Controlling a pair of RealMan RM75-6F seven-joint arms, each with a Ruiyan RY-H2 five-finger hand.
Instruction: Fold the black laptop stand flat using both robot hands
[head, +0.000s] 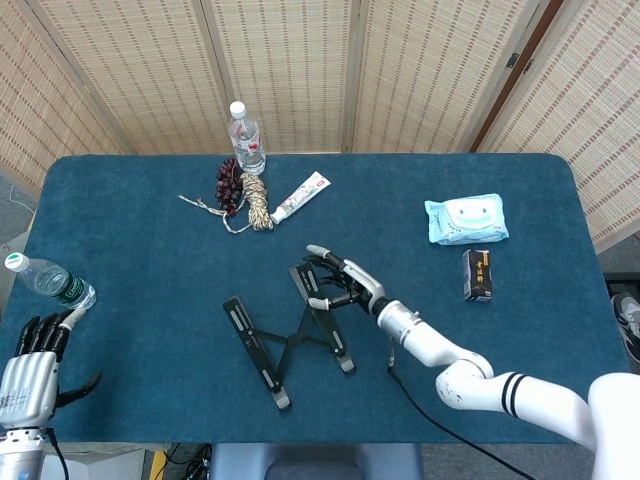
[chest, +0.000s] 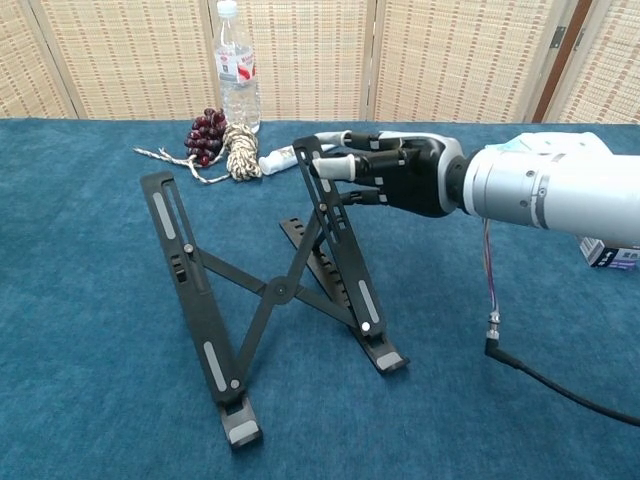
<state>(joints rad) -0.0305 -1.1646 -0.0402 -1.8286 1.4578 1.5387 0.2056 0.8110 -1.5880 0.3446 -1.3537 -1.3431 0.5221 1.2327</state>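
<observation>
No writing legible. Black laptop stand propped open, X-braced; right hand fingers spread at its top; left hand fingers loosely apart, nothing held.

Even, diffuse overhead light is filling both views; brightness is moderate and nothing is overexposed. The blue table is showing only soft, faint shadows, the clearest lying under the laptop stand in the chest view. Mild sheen is appearing on the white forearm shell and on the water bottle. Both views are staying sharp, with no motion blur. The head view is bowing the table's edges slightly outward toward the corners.
</observation>
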